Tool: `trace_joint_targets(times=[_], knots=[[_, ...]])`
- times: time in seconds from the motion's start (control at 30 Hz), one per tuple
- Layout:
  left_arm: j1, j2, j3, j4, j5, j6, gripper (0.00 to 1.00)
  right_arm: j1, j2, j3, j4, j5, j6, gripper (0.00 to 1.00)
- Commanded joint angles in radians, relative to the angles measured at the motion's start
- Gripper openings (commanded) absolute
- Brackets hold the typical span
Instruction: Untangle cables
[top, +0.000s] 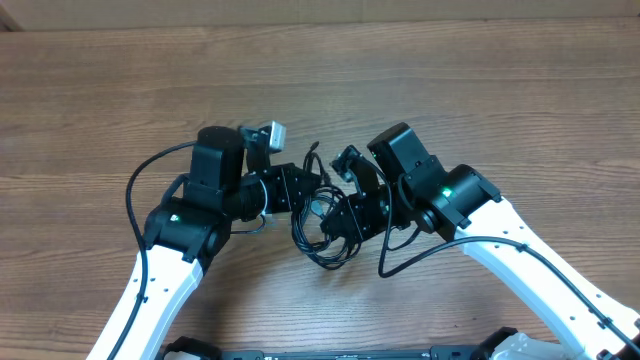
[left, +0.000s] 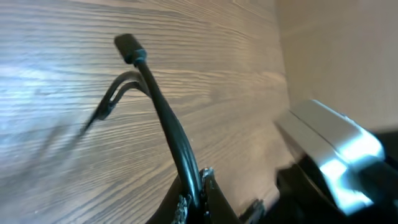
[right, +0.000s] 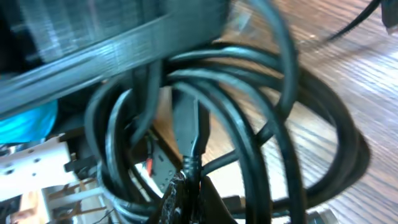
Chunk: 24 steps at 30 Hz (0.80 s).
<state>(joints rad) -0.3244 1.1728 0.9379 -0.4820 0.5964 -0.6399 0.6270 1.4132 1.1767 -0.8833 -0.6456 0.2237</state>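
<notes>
closest to my right wrist lens, the right fingers (right: 185, 190) are clamped shut on one strand of the small coiled bundle of thin black cables (right: 261, 130), whose loops crowd the view from 12 to 5 o'clock. my left fingers (left: 200, 194) are likewise pinched tight, on a thin black rubbery cable end (left: 166, 115) that rises toward 11 o'clock. it finishes in a small blocky black plug (left: 129, 47), free above the brown wood-grain bench (left: 74, 155). seen from overhead, the bundle sits mid-bench, with the left fingers at its 9 o'clock and the right at its 3 o'clock. whether it is lifted clear of the wood i cannot tell. i judge this to be the first separation: both grips are set, the coil not yet loosened. the next move calls for drawing the two grips apart slowly, toward 9 and 3. i should watch which loop snags and feed the free plug back through it rather than pull a knot tight.
</notes>
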Motion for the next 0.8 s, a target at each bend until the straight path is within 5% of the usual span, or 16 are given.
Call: trace_joint_targets(times=[0.0, 0.47, 0.77], knots=[[0.018, -0.004, 0.022, -0.001, -0.152, -0.117, 0.04, 0.006, -0.068, 0.002, 0.003, -0.200, -0.054, 0.04], [0.018, -0.003, 0.022, -0.108, -0.211, -0.169, 0.04, 0.005, -0.222, 0.002, 0.082, -0.245, -0.050, 0.04], [0.072, -0.003, 0.022, -0.128, -0.237, -0.477, 0.04, 0.006, -0.224, 0.002, -0.132, 0.102, 0.114, 0.04]])
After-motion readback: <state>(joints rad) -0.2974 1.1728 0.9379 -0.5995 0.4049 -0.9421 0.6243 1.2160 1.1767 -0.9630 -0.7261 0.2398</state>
